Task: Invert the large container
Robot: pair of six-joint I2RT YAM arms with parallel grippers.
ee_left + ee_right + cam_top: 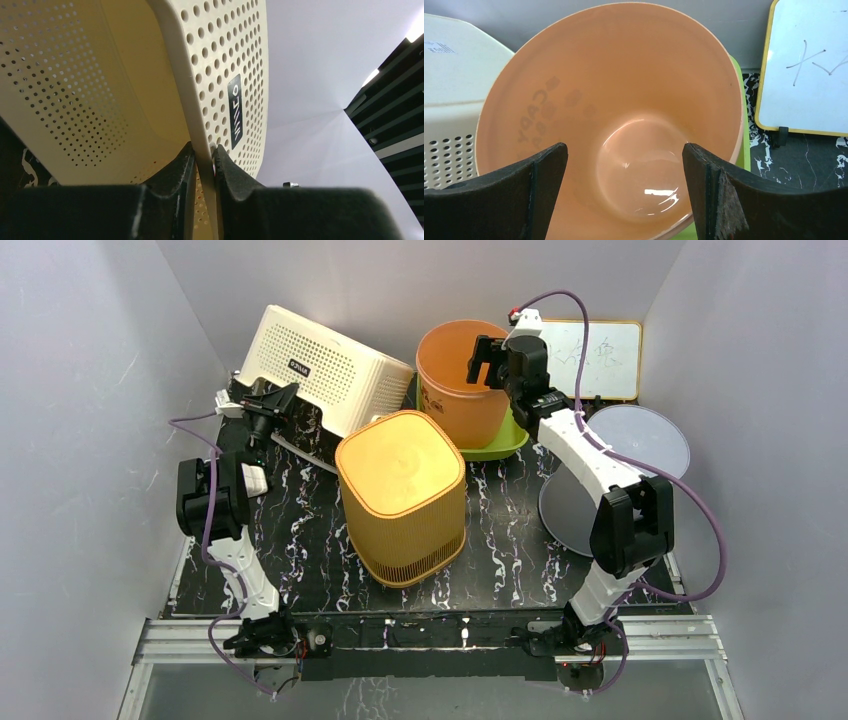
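Looking from the arm bases outward, I saw a yellow ribbed basket (400, 490) standing closed face up at the centre of the black marbled table (500, 540), apart from both arms. To its right, a grey round bin with a paler top stood beside the right arm's elbow. Farther back on the left, the left gripper (202, 150) had its jaws narrowed onto the perforated wall of the large cream container (330, 365), 1 finger inside and 1 outside, just below the black label. That container sat at the rear left, tilted, its labelled side toward the overhead camera. At the rear centre, the right gripper (624, 150) hung above the mouth of an orange bucket (455, 390) with its jaws spread wide, gripping nothing. The bucket stood upright on a green tray (505, 440), and a whiteboard (600, 355) leaned at the back right.
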